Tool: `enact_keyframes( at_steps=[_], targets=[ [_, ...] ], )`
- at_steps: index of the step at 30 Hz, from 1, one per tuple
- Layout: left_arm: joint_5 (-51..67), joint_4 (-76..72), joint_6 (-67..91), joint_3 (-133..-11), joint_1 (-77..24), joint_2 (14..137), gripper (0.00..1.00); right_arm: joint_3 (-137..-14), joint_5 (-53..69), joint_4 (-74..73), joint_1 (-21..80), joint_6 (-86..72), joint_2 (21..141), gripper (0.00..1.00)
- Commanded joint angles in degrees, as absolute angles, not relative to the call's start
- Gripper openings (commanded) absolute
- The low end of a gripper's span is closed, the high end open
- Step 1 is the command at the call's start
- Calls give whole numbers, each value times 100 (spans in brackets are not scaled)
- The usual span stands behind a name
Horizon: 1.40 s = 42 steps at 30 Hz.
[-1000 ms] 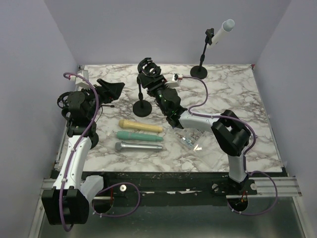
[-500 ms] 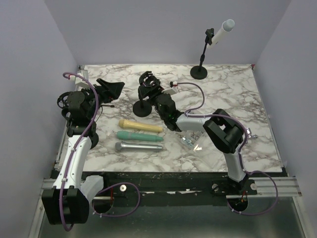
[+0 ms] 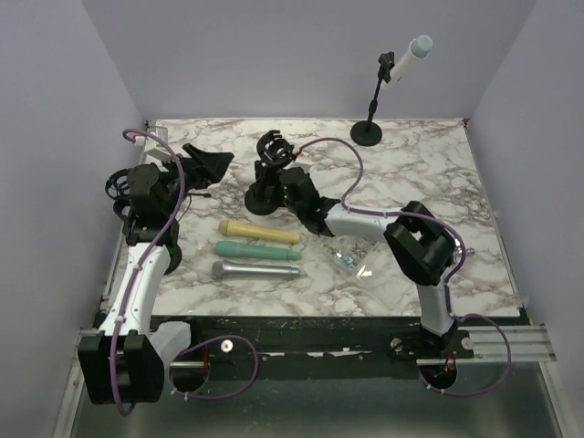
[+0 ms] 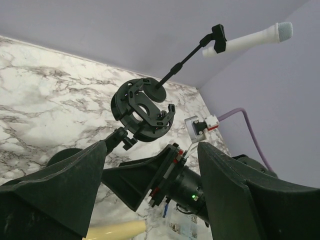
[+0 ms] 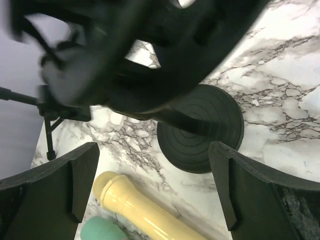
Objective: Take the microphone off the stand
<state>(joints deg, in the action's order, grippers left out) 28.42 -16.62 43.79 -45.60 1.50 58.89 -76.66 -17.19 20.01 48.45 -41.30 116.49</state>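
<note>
**benchbot_fan:** Starting at the near edge: the silver-grey mic (image 3: pixel 258 233) lies flat on the table, so I doubt that's the job. The right gripper (image 5: pixel 152 150) is spread wide with nothing in it, straddling the round base (image 5: pixel 200 127) of the empty stand. The left gripper (image 4: pixel 151 147) is splayed too, and also holding nothing.

**yam_wrangler:** Yep, the target's the white microphone (image 3: pixel 408 58), way at the back and clipped on the far stand (image 3: pixel 373 102). That's between 1 and 2 o'clock from the right gripper and about 2 o'clock from the left. The right one looks nearer to me. The mic slants, head up toward 2 o'clock. The left wrist cam shows the clip (image 4: pixel 218 40) around its tail end. The right wrist cam doesn't catch it at all.
</note>
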Motion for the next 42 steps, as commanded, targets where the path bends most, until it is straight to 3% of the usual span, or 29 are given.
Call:
enact_keyframes(
  at_steps=[1, 7, 18, 24, 34, 42],
  targets=[
    [3126, -1903, 4296, -4579, 179, 5992, 76, -8011, -1488, 1350, 4868, -3767, 11029, 100],
    [3096, -1745, 3780, -4694, -116, 6238, 76, -7332, -1217, 1278, 4873, -3482, 10188, 100],
    [3124, -1420, 2272, -4911, -1011, 6845, 76, -4232, -1433, 1804, 4869, -2421, 7232, 100],
    [3592, -1297, 2427, -5475, -1046, 7574, 69, -2976, -1995, 2005, 4854, -2329, 5924, 100],
    [2959, -811, 2581, -6940, -1081, 8611, 64, -2411, -2168, 2065, 4836, -2040, 4971, 100],
    [2567, -100, 2708, -7880, -1141, 9461, 73, -2234, -2241, 2066, 4839, -2039, 4586, 100]
  ],
)
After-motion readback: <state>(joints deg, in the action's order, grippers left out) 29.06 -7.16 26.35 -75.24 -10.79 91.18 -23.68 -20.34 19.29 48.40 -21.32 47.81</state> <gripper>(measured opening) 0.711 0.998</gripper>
